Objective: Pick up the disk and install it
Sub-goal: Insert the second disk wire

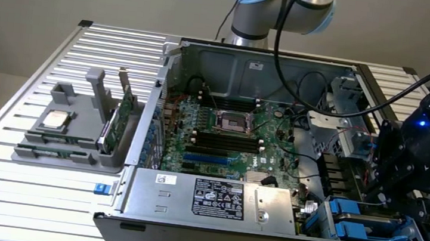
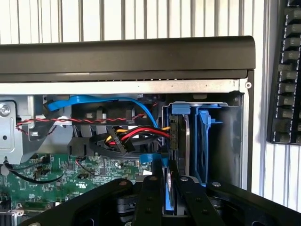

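Black robot gripper with fingers closed narrowly on the blue-framed silver metal disk, held edge-on above the drive bay of the open grey computer case, beside the green motherboard.

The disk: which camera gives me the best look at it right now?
The wrist view: the disk sits edge-on between the gripper fingers, its blue carrier visible, at the drive bay. In the exterior view the arm covers that spot; blue carriers show beside it.
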`<act>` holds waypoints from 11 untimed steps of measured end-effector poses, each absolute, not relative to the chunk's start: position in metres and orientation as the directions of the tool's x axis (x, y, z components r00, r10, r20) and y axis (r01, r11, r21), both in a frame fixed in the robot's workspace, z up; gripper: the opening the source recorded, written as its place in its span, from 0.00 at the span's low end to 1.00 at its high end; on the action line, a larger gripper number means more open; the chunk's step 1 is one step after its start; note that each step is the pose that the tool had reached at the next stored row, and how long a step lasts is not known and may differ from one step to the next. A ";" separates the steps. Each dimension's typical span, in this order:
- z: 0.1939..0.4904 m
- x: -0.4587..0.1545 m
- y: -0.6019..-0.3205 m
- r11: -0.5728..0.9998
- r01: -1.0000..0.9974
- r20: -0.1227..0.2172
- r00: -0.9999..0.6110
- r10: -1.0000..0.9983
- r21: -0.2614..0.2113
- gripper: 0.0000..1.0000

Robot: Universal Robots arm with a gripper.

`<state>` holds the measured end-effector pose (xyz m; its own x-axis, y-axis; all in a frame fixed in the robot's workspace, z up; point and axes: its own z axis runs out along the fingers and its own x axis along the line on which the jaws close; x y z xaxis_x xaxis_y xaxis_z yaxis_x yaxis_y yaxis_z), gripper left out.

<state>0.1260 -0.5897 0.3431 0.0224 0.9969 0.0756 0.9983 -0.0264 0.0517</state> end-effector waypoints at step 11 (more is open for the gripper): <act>0.345 0.123 -0.591 -0.026 0.998 0.076 0.023 0.997 0.052 0.16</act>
